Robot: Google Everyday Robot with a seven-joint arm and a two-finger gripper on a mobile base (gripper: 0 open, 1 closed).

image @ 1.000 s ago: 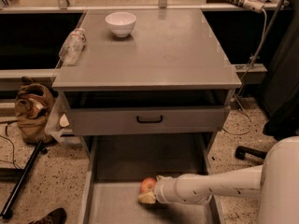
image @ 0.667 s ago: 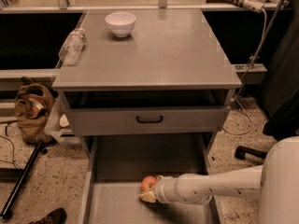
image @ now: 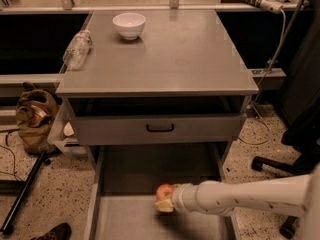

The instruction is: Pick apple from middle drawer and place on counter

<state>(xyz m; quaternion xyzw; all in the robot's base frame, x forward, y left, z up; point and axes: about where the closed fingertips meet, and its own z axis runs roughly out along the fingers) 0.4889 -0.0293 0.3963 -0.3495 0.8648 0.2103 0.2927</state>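
The apple (image: 164, 190) is resting against the tip of the gripper (image: 164, 205), on its far side, inside the middle drawer (image: 125, 221); the gripper has closed on it.

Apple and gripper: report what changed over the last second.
The gripper closed on the apple. The gripper is against the apple low in the middle drawer, and both seem to have edged slightly toward the cabinet. A slight lift shows, but no release. The drawer stayed pulled out, and the bowl and bottle stayed where they were on the counter.
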